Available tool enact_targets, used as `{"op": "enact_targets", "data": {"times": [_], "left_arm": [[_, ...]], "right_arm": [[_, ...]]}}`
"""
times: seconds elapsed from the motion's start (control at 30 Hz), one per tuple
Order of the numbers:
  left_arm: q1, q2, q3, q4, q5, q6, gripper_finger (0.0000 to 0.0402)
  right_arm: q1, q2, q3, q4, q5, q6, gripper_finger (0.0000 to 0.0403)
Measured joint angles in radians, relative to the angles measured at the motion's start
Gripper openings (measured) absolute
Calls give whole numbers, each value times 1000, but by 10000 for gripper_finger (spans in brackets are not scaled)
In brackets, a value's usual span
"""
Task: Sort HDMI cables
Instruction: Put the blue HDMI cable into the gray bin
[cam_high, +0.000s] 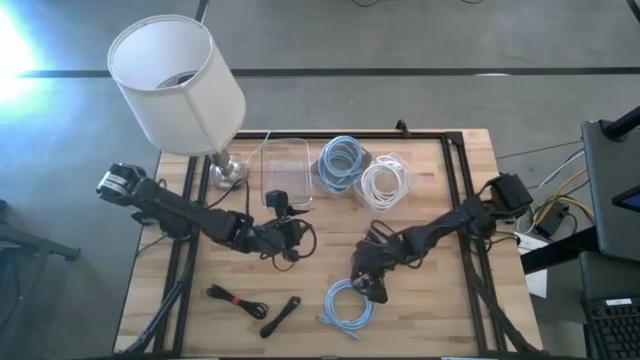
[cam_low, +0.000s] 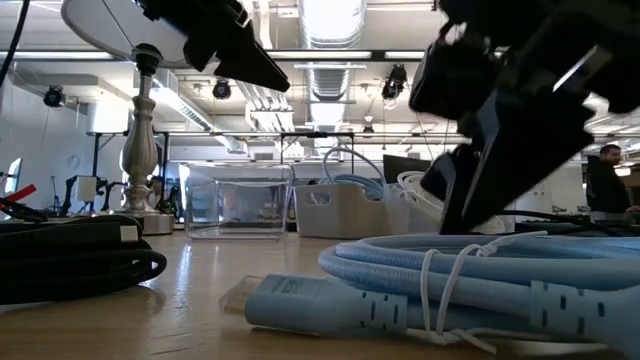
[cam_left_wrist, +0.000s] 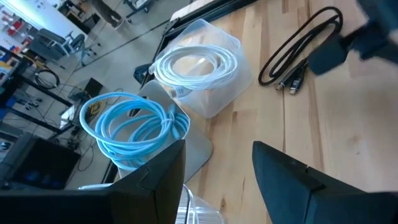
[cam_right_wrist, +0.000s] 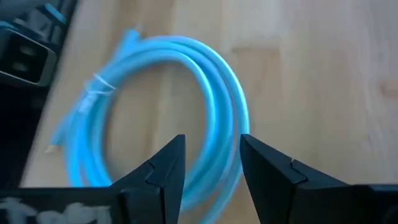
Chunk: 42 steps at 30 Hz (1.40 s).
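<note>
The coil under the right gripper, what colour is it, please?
Light blue coil, best seen in the right wrist view.

A light blue cable (cam_high: 349, 303) lies flat as a round coil on the worktop at the near edge, right of centre, bound with a thin white tie, one plug end pointing to the near left. Far of centre, a second light blue coil (cam_high: 341, 160) sits piled in a tub, and just to its right a white coil (cam_high: 383, 184) rests in another. Two thin black tied bundles lie at the near left: one longer (cam_high: 236, 299), one shorter and slanted (cam_high: 281, 316) just to its right.
</note>
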Motion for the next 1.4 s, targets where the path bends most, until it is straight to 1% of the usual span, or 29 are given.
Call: {"op": "enact_targets", "data": {"times": [0.17,0.33,0.47,0.67,0.83,0.93,1.1,1.2,1.4], "left_arm": [[4,-24,-1,-1,1,11,190],[10,-28,-1,2,3,45,190],[16,-28,0,4,4,49,190],[20,-28,0,4,4,48,191],[21,-29,-1,6,4,48,190],[22,-28,-1,6,5,49,190],[25,-28,-1,6,5,49,191],[26,-28,-1,7,5,50,190],[26,-28,-1,6,5,50,190]], "right_arm": [[2,45,4,31,2,13,148],[10,72,5,47,5,61,148],[19,81,7,48,51,87,148],[16,71,6,36,76,100,142],[5,72,7,19,73,112,111],[3,71,8,-12,70,112,77],[-4,59,7,-11,23,115,23],[-10,38,6,-29,-1,111,15],[-24,-42,21,-123,-5,89,15]]}}
